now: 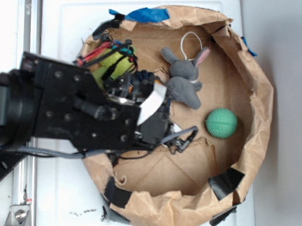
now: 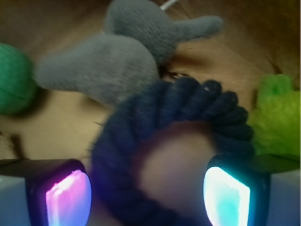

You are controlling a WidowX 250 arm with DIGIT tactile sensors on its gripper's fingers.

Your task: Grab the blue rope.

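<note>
Navy blue rope (image 2: pixel 164 127) arched directly between the spread, unclenched jaws of the gripper (image 2: pixel 148 195); loop's curve spanned pad to pad; grey plush (image 2: pixel 117 61) lay just beyond.

Exterior: overhead, looking straight down on the brown paper basin (image 1: pixel 251 96) from well above. Wrist: low and very close, facing down between the end effector (image 2: pixel 148 195) fingers. Shared: grey plush (image 1: pixel 184 82), green ball (image 1: pixel 221 123), blue rope (image 2: pixel 141 122).

Black boxy arm (image 1: pixel 67 107) with round screws, grey braided cable (image 1: pixel 50 151), glowing pink and cyan pads (image 2: pixel 225 195).
</note>
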